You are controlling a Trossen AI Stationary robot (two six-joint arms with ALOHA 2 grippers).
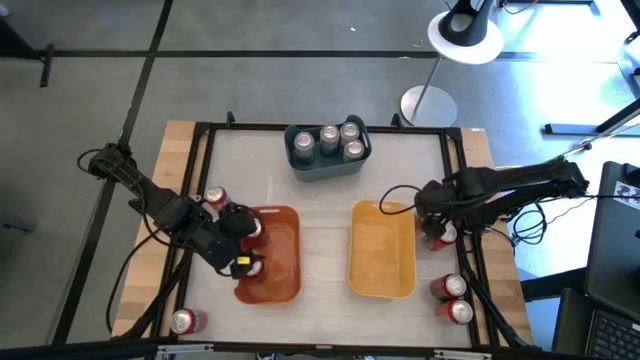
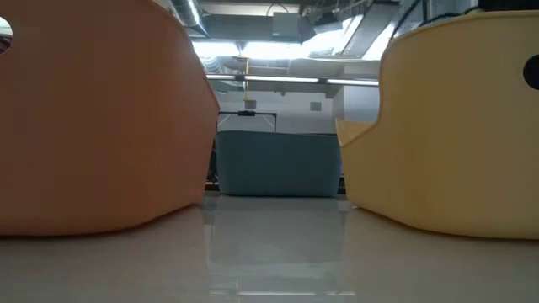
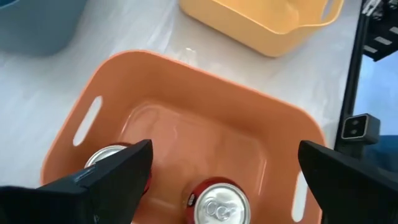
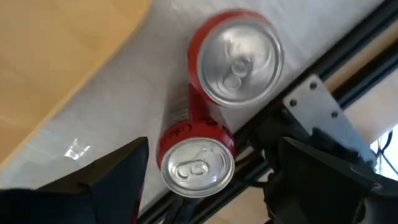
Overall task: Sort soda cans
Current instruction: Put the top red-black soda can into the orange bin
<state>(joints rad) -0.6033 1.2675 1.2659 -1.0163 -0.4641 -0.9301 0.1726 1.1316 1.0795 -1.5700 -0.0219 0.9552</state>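
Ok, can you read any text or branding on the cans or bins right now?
Red can nearest the right gripper: dark script on its side, too partial and blurred to read.
Orange bin, yellow bin, blue bin: no text visible.
Other cans: too small to read.

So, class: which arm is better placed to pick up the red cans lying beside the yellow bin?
Right. The right gripper hovers open over the red cans beside the yellow bin; the left gripper is over the orange bin.

From table height, the orange bin (image 2: pixel 93 126) and yellow bin (image 2: pixel 455 126) are running off both edges, blocking every can and both arms. The left gripper's finger (image 3: pixel 99 186) is covering part of one red can (image 3: pixel 109 157).
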